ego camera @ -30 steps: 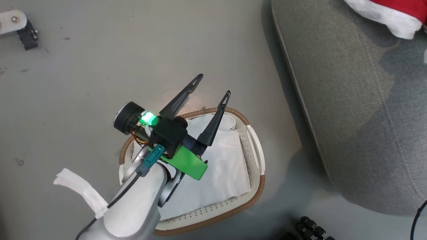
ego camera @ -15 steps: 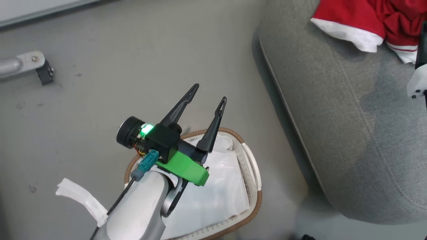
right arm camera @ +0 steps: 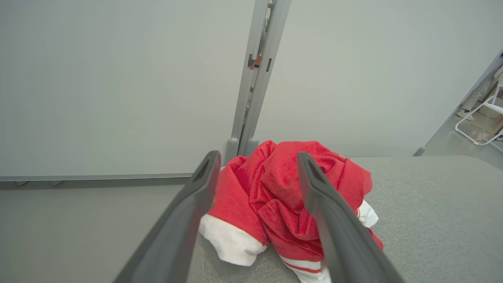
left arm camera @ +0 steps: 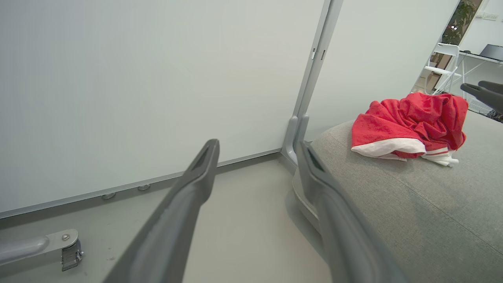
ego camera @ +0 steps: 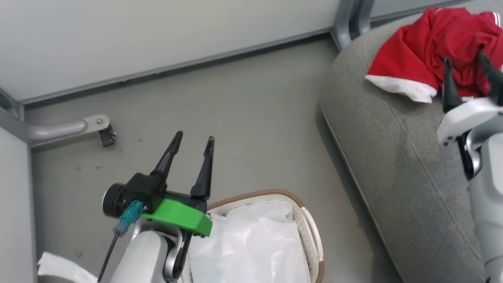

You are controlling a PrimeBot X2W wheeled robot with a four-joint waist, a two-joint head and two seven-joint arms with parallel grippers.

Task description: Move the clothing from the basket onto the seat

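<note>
The clothing lies as a crumpled red heap on the seat, toward its far end. It looks light and limp, so a raised fold should pinch best. The right gripper, over the seat short of the heap, and the left gripper, beside the seat by the basket, both gape empty.

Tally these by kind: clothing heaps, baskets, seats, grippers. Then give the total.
clothing heap: 1 (garments within it cannot be told apart)
basket: 1
seat: 1
grippers: 2, the left gripper and the right gripper, both open
Total: 5
</note>
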